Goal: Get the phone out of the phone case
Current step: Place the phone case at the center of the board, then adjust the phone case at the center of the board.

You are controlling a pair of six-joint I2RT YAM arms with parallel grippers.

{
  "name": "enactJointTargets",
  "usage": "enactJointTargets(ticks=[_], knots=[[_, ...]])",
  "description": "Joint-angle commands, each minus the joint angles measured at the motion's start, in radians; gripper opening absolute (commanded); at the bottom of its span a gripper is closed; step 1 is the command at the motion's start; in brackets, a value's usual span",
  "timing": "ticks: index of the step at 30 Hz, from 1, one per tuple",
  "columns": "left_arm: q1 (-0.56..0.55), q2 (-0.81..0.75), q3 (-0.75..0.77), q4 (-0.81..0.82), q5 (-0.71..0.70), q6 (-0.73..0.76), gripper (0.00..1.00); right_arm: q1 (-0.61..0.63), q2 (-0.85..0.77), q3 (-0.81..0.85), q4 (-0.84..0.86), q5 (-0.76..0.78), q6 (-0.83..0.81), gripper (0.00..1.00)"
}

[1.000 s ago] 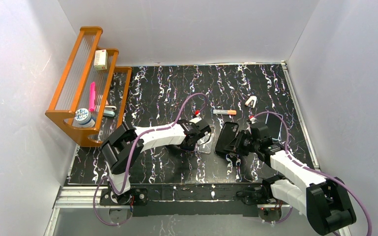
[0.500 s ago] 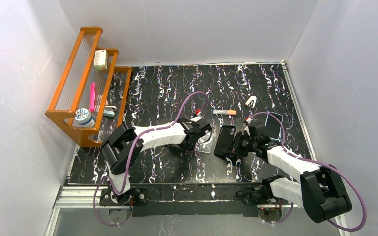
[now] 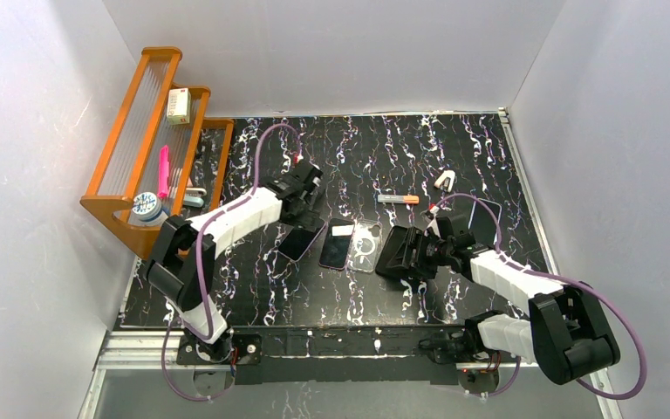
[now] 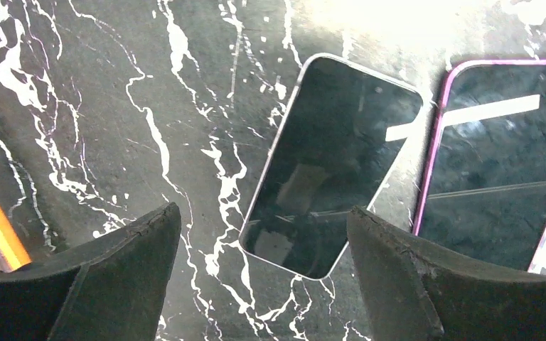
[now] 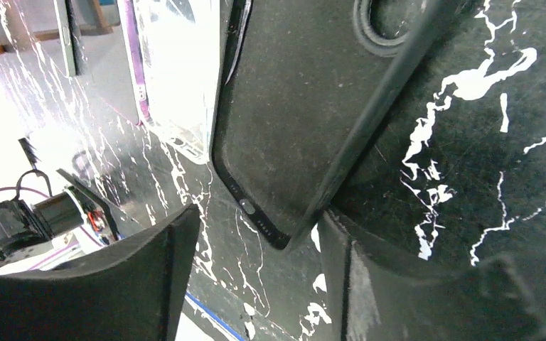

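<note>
A black phone case lies tilted right of centre; in the right wrist view the black phone case shows its camera hole, and I cannot tell if a phone sits in it. My right gripper is open, and the right gripper has the case's lower corner between its fingers. A clear case lies beside a pink-edged phone and a silver-edged phone. My left gripper is open above the table; the left gripper holds nothing, with the silver-edged phone beyond it.
An orange rack with small items stands at the far left. An orange-tipped stick and a small white object lie behind the cases. Another dark flat device lies behind my right wrist. White walls enclose the marbled table.
My left gripper opened, left the clear case and swung back and left, uncovering two phones. My right gripper opened and let go of the black case.
</note>
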Motion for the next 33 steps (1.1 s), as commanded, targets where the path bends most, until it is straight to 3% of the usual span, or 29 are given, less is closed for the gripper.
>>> enactJointTargets(ticks=[1, 8, 22, 33], knots=[[0.093, -0.029, -0.028, 0.021, 0.185, -0.048, 0.85, 0.001, -0.018, 0.057, -0.145, 0.1, -0.06, 0.74], [0.212, -0.01, -0.053, 0.04, 0.288, -0.071, 0.87, 0.001, -0.033, 0.102, -0.225, 0.239, -0.073, 0.85], [0.286, 0.077, -0.056, 0.065, 0.391, -0.071, 0.89, 0.004, 0.097, 0.154, -0.002, 0.089, -0.086, 0.88], [0.302, 0.112, -0.078, 0.092, 0.5, -0.091, 0.89, 0.003, 0.16, 0.219, 0.042, 0.06, -0.125, 0.89]])
